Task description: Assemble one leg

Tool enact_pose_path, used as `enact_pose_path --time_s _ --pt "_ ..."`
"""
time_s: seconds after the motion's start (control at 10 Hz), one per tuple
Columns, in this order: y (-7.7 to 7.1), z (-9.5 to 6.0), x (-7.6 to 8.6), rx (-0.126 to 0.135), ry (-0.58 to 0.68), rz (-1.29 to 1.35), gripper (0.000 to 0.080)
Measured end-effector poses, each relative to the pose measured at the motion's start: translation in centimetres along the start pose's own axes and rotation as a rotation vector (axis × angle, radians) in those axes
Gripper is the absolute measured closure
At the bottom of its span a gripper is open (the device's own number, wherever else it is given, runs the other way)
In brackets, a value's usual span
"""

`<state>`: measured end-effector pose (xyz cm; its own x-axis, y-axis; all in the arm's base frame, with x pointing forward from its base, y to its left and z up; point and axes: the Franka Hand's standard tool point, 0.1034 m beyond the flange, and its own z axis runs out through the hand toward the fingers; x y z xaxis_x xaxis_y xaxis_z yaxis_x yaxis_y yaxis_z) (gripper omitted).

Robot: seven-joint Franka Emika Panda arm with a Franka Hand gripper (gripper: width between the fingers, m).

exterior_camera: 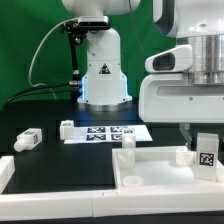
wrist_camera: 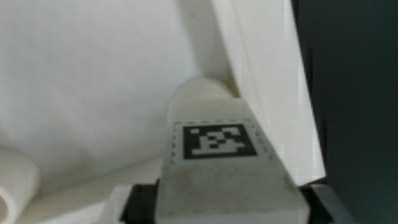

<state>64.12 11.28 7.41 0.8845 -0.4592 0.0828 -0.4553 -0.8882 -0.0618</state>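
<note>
My gripper [exterior_camera: 205,165] is at the exterior view's right, shut on a white leg [exterior_camera: 206,152] with a black-and-white tag. It holds the leg upright at the right corner of the large white tray [exterior_camera: 150,186]. In the wrist view the leg [wrist_camera: 217,150] sits between my dark fingertips [wrist_camera: 146,203], its far end against the inside corner of the tray, next to the rim wall [wrist_camera: 260,60]. The gripper [wrist_camera: 226,205] is closed on the leg's sides. Whether the leg's end is seated in the tray I cannot tell.
Two loose legs lie on the black table, one [exterior_camera: 28,140] at the exterior view's left and one [exterior_camera: 67,129] beside the marker board [exterior_camera: 105,133]. Another leg [exterior_camera: 127,141] lies behind the tray's back rim. The arm's white base [exterior_camera: 103,75] is behind.
</note>
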Motion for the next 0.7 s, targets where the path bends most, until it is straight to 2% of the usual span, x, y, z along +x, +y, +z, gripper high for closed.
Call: enact_pose_path --time_s 0.2,0.5,0.7 --pt "0.09 0.04 -0.02 -0.016 0.014 0.282 0.0514" --pt "0.28 0.11 -0.02 -0.002 0.009 0.698 0.0514" --pt "0.78 0.14 -0.09 0.074 0.0 0.976 0.0512"
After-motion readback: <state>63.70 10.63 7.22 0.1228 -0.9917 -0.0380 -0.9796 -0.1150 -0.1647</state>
